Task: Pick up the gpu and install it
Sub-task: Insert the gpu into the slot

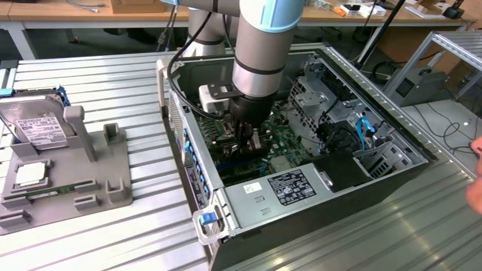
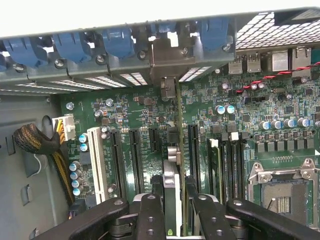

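Most of the job looks done: the gpu (image 2: pixel 173 172) is off the grey fixture (image 1: pixel 113 175), where the hard drive (image 1: pixel 34 127) stands on the exterior view's left, and is down inside the open computer case (image 1: pixel 391 172). In the wrist view the card is seen edge-on, running from between the fingers toward the rear wall, with its silvery bracket (image 2: pixel 167 62) up against the slot openings under the blue latches (image 2: pixel 117 42). It lines up with one of the dark expansion slots (image 2: pixel 136 155) on the motherboard (image 2: pixel 150 115); whether its edge connector is fully seated I cannot tell, so the final press-in and release appear to remain. The arm (image 1: pixel 260 56) hangs nearly vertical over the case, wrist pointing straight down, and the gripper (image 2: pixel 172 202) has its fingers drawn narrow, clamped on the gpu from both sides
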### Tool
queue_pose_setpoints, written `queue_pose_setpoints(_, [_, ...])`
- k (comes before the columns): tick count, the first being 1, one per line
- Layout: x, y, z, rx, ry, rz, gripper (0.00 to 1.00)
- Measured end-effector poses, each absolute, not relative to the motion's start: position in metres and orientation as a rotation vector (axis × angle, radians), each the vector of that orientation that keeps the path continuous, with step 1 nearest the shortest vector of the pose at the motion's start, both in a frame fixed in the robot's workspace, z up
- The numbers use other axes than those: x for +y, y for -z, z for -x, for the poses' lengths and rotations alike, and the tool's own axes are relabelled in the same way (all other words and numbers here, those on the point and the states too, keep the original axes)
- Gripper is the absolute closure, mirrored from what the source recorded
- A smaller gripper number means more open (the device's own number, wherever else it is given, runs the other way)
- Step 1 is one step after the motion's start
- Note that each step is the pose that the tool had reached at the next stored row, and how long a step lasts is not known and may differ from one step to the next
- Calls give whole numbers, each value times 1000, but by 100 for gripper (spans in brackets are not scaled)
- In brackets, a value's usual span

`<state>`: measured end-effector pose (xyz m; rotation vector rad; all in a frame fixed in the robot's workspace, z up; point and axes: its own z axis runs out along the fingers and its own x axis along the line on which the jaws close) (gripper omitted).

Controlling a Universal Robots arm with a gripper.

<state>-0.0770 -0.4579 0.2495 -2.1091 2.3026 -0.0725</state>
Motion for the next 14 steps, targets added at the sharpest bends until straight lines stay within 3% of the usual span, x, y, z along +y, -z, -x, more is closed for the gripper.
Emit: queue_pose_setpoints(14, [-457,-264,77,2299,78,2106,73])
